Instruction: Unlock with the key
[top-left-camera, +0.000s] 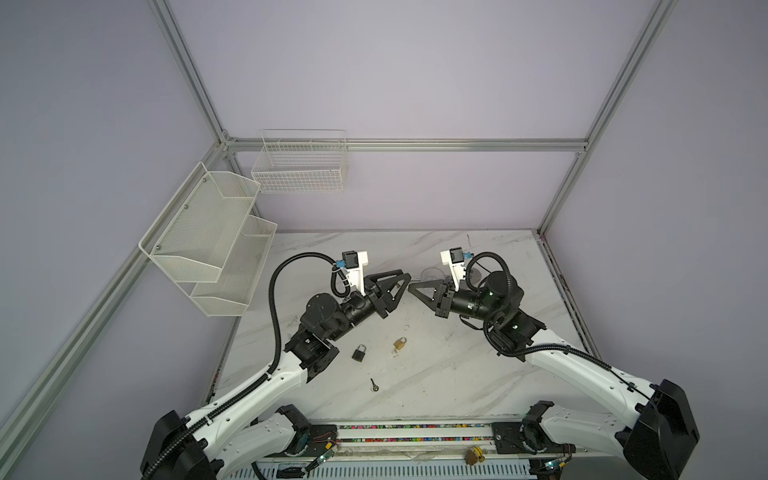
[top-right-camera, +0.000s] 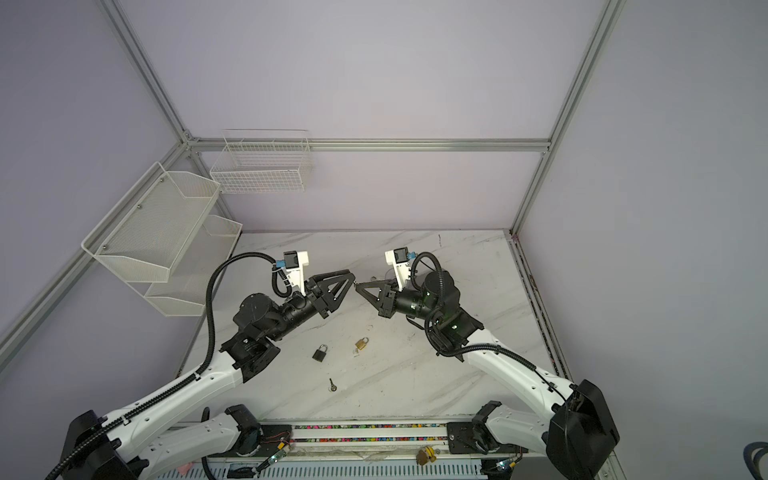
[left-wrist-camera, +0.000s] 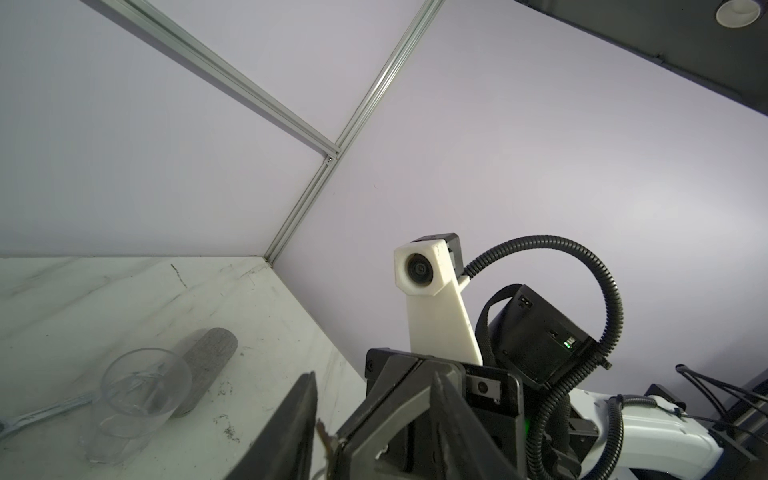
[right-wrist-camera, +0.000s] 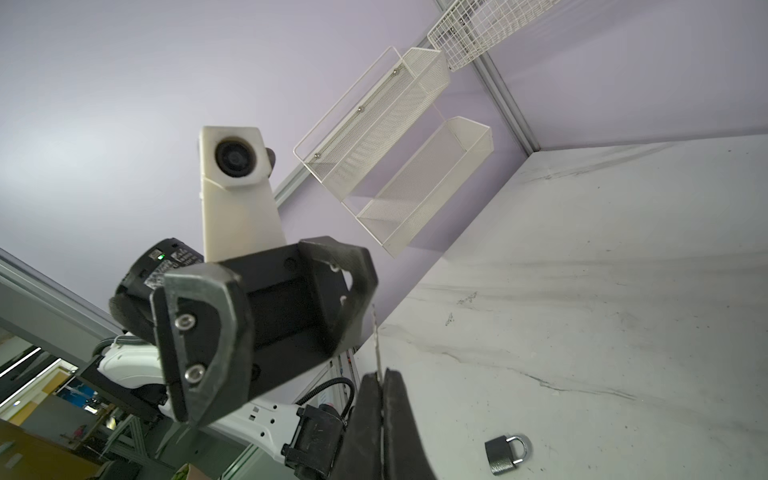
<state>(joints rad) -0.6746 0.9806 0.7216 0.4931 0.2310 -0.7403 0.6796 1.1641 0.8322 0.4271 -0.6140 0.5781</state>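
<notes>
Both arms are held above the table (top-left-camera: 478, 374), with the grippers nose to nose around the middle of both top views. The right gripper (top-left-camera: 411, 287) is pinched tight on the key (right-wrist-camera: 376, 345). In the right wrist view the thin blade pokes out past its closed tips, low in the centre of the frame. The left gripper (top-left-camera: 407, 278) has its fingers (right-wrist-camera: 199, 340) spread apart and isn't gripping anything. In the left wrist view the key sits just beside one of them, at the bottom of the frame, but I can't tell if it's touching.

Down on the table, the black lock (top-left-camera: 359, 352) is lower centre in the top views. The brass lock (top-left-camera: 400, 344) is near it to the right, not touching. A loose key (top-left-camera: 374, 385) lies a bit lower in the frame, on its own. A clear cup (left-wrist-camera: 141, 390) stands at the lower left of the left wrist view.
</notes>
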